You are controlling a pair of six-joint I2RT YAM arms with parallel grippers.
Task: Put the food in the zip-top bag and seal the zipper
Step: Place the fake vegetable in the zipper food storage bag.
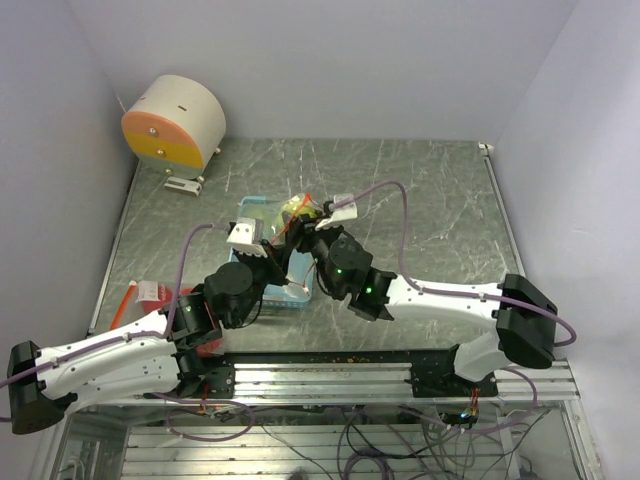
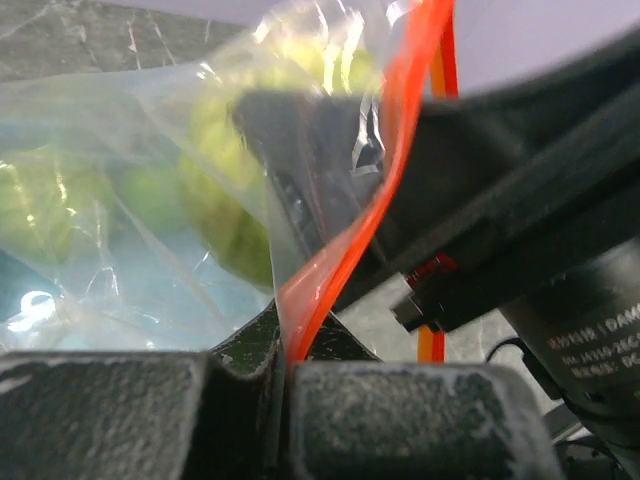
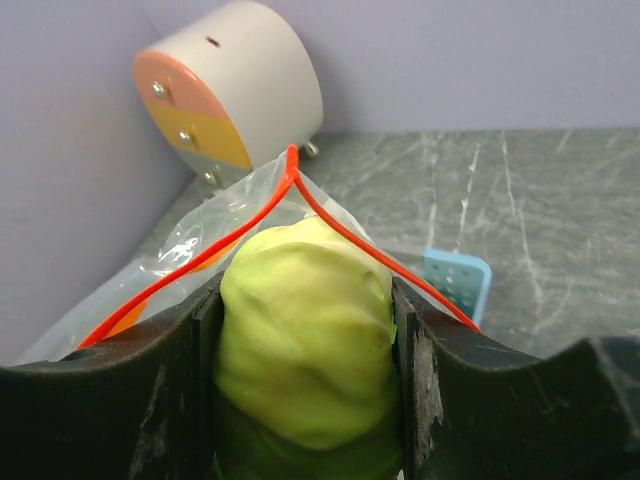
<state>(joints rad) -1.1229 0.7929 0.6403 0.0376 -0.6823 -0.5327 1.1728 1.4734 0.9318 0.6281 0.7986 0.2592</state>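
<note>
The ribbed pale-green toy cabbage head is clamped in the right tool at the spread mouth of the clear red-zippered plastic bag, whose rim the left tool pinches above the light blue tray. Released too shallow, it could catch the zipper lip and roll out.

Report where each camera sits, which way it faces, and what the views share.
Top external: above and behind the arm bases, looking down at the table; both arms show, meeting over the bag.
Left wrist: on the left arm, facing along the left gripper, shut on the bag's red zipper edge.
Right wrist: on the right arm, facing the back wall past the right gripper, shut on a green cabbage piece.
Shared: both wrist views show the red zipper edge.
</note>
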